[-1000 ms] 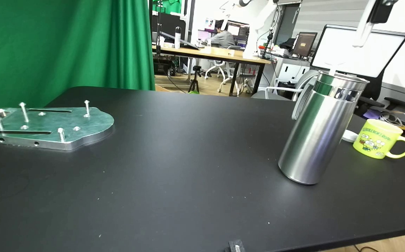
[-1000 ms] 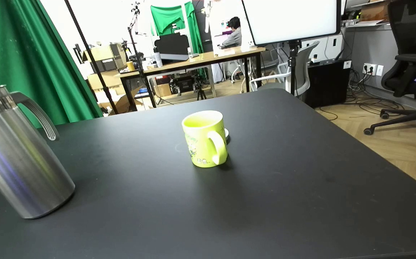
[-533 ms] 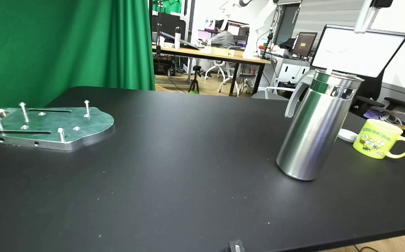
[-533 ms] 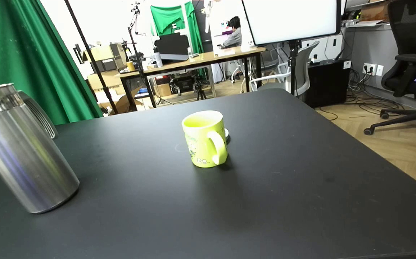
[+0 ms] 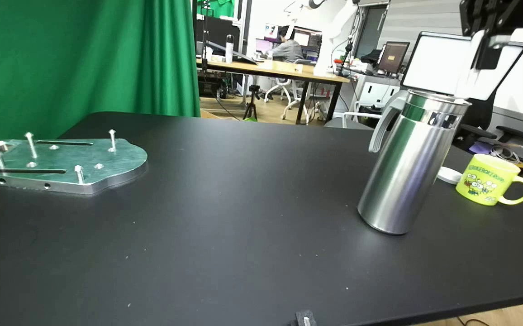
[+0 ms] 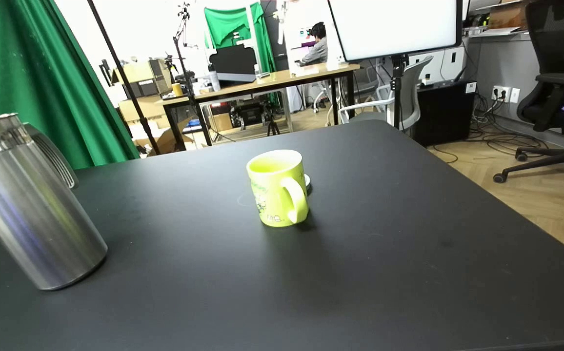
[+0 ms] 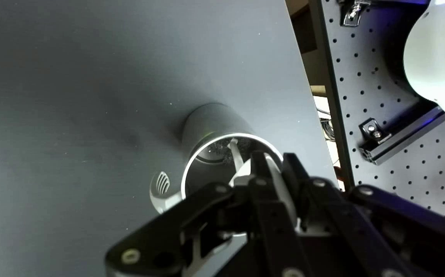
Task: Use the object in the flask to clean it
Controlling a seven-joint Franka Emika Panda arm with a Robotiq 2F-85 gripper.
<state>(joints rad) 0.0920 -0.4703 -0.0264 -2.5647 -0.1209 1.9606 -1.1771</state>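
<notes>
Claw [image 7: 275,159] and brush [image 7: 237,154] are forming one piece: the claw is clamping the white handle [image 7: 282,188] between its fingers [image 7: 260,169] and hovering over the mouth of the flask [image 5: 406,176], while the shaft is reaching down inside, where what seem to be dark bristles [image 7: 220,148] are showing near the wall. The flask is standing on the desk [image 5: 243,226], seemingly upright; its lean in both exterior views is probably coming from the camera angle, though I cannot be sure.

Nothing visible is steadying the flask, so a broad sideways stroke would be risking a topple: the push would be acting high, at the rim [image 7: 232,135]. A softer one could be sliding it instead, and in the wrist view the desk's edge [image 7: 302,73] is lying near. The handle is sitting toward one side of the mouth; whether it is touching the rim I cannot tell, but if so, more tilt would be levering the flask over. Bristles catching on an upstroke could be lifting the flask with the brush. Pressing deeper could be knocking the claw against the rim, and a hard twist could be turning the handle in its hold. The yellow-green mug [image 6: 274,195], a white disc [image 5: 449,175] beside it, is standing apart; only a fall or long slide would be threatening it.
</notes>
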